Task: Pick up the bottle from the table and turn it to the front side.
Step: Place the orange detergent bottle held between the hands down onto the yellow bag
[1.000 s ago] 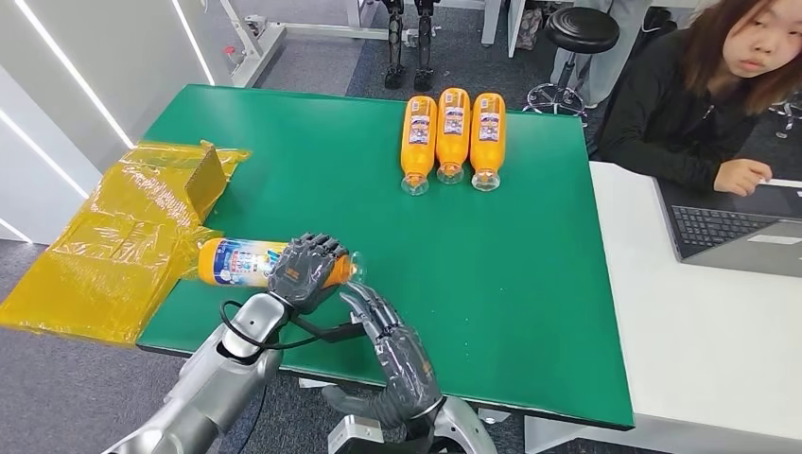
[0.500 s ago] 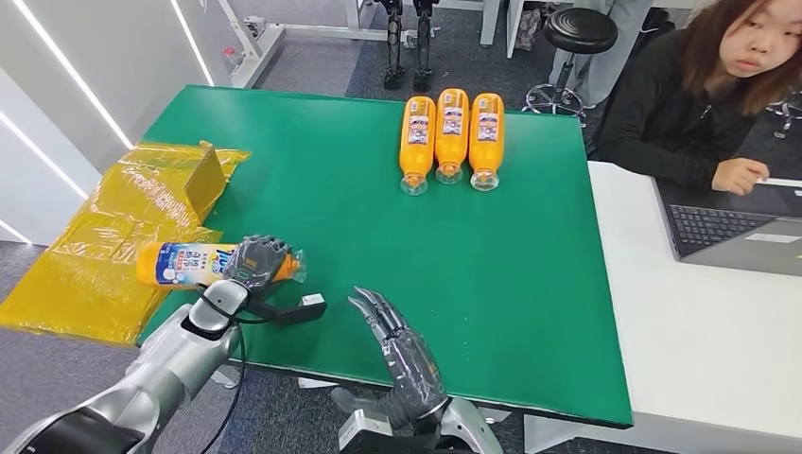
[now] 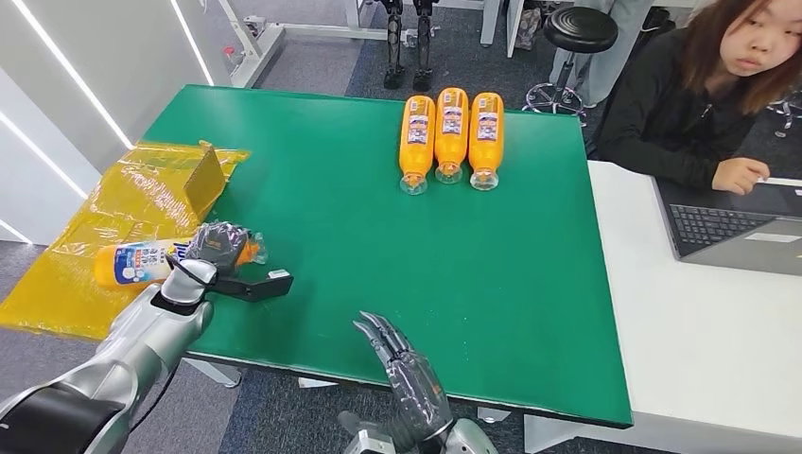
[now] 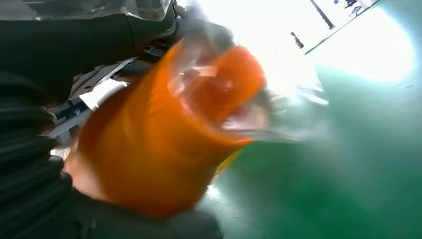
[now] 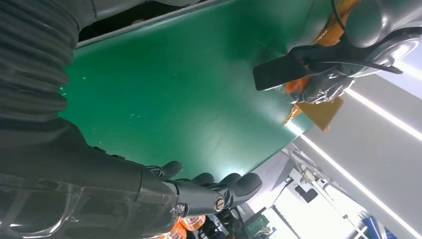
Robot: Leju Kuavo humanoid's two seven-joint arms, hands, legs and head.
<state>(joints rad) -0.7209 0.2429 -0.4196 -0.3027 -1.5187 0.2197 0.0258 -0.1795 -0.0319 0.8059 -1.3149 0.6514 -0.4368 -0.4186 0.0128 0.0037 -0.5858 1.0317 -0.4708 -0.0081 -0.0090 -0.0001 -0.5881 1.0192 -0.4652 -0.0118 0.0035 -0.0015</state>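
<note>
My left hand (image 3: 219, 248) grips an orange bottle (image 3: 142, 262) with a white and blue label, held lying sideways over the table's left edge, above the yellow wrapping. In the left wrist view the bottle (image 4: 164, 134) is a blurred orange mass against my palm, its clear neck end pointing away. My right hand (image 3: 407, 374) hangs open over the front edge of the green table (image 3: 492, 274), fingers stretched forward with nothing in them; the right wrist view shows those fingers (image 5: 209, 191) above the green top.
Three more orange bottles (image 3: 451, 137) lie side by side at the back of the table. Yellow plastic wrapping with a cardboard box (image 3: 142, 203) lies left of it. A person (image 3: 705, 85) sits at the right by a laptop (image 3: 733, 236) on a white desk.
My left hand has carried the bottle leftward, from the table's front left area out past its left edge. My right hand has sunk a little lower.
</note>
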